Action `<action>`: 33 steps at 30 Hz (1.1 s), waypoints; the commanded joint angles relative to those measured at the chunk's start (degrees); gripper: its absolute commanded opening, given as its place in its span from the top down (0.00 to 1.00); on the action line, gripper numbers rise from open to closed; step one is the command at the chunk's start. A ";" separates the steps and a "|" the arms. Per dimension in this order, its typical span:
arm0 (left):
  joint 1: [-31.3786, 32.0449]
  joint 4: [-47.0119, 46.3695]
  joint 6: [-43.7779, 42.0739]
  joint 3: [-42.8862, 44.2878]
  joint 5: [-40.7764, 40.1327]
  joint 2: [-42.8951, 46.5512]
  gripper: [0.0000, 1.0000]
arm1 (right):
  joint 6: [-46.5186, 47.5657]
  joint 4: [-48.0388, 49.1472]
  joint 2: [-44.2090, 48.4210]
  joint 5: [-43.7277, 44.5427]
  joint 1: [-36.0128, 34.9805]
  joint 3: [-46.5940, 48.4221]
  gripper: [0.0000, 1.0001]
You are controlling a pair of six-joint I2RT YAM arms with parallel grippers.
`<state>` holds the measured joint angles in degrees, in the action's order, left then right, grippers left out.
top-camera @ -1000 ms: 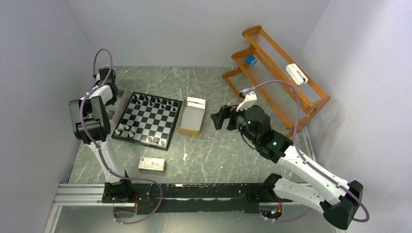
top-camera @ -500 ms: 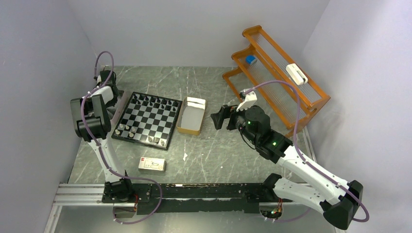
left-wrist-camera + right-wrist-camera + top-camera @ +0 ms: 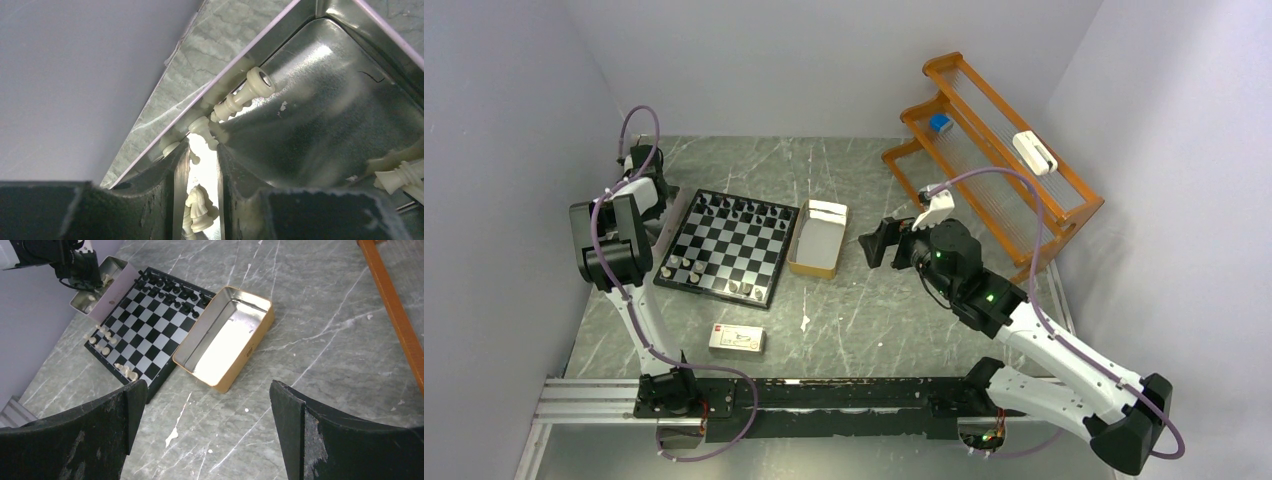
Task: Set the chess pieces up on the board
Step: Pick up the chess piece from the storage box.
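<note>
The board (image 3: 729, 247) (image 3: 135, 335) lies left of centre. Black chess pieces (image 3: 742, 210) (image 3: 170, 290) line its far rows, and a few white ones (image 3: 682, 267) (image 3: 102, 337) stand along its near edge. My left gripper (image 3: 652, 200) (image 3: 202, 145) (image 3: 82, 277) reaches down into a metal tin (image 3: 325, 100) (image 3: 117, 290) at the board's left side. Its jaws are a narrow gap apart around a white knight (image 3: 200, 207), and light shows beside the piece. More white pieces (image 3: 245, 95) lie loose in the tin. My right gripper (image 3: 874, 243) (image 3: 205, 405) hangs wide open above bare table, holding nothing.
An open tan box (image 3: 816, 238) (image 3: 250, 350) sits right of the board. A small white-and-red carton (image 3: 736, 339) lies near the front edge. An orange rack (image 3: 994, 150) (image 3: 395, 315) stands at the back right. Grey walls close in on the left and right.
The left arm's elbow has shifted slightly to the right; its gripper stays in the tin. The right arm has not moved.
</note>
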<state>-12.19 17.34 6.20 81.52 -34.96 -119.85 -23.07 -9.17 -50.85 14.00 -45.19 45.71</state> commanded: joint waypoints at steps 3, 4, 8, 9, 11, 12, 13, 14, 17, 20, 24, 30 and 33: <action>0.29 -1.93 -0.81 1.11 -1.44 -0.69 0.68 | 0.68 1.70 1.32 0.98 -0.03 -0.52 0.02; 0.44 -2.02 -0.93 1.03 -1.69 -0.65 0.67 | 0.58 1.70 1.36 1.01 -0.07 -0.62 0.02; 0.84 -2.09 -1.10 1.01 -2.17 -0.82 0.63 | 0.50 1.96 1.58 1.03 -0.06 -0.88 0.02; 0.91 -2.18 -1.10 0.95 -2.21 -0.82 0.63 | 0.48 1.96 1.60 0.95 -0.07 -0.89 0.02; 1.09 -2.32 -1.18 1.00 -2.29 -0.97 0.61 | 0.48 2.04 1.67 0.94 -0.07 -0.89 0.02; 1.19 -2.27 -1.19 1.09 -2.56 -1.14 0.60 | 0.48 2.05 1.63 1.02 -0.05 -0.97 0.02; 1.25 -2.19 -1.14 1.22 -3.08 -1.29 0.60 | 0.48 2.05 1.63 1.03 -0.07 -0.98 0.02; 1.28 -2.14 -1.06 1.31 -3.47 -1.46 0.60 | 0.48 2.01 1.61 1.03 -0.07 -0.91 0.02; 1.29 -2.22 -1.29 1.38 -4.33 -1.93 0.62 | 0.47 1.81 1.63 0.99 -0.05 -0.74 0.02; 1.29 -2.71 -1.41 0.90 -4.88 -2.11 0.64 | 0.39 2.08 1.83 1.11 -0.06 -1.04 0.02; 1.29 -3.34 -1.98 0.53 -5.23 -2.79 0.64 | 0.47 2.21 1.72 1.03 -0.06 -1.11 0.02; 1.29 -4.24 -2.71 0.37 -4.85 -2.60 0.70 | 0.48 2.12 1.92 1.35 -0.07 -1.23 0.02; 1.28 -4.05 -2.55 0.70 -4.87 -2.73 0.71 | 0.48 2.39 2.00 1.32 -0.07 -1.57 0.02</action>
<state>-11.14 15.11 4.08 81.52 -38.81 -121.75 -23.07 -8.73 -49.89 14.06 -45.19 45.23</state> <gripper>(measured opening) 0.296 0.978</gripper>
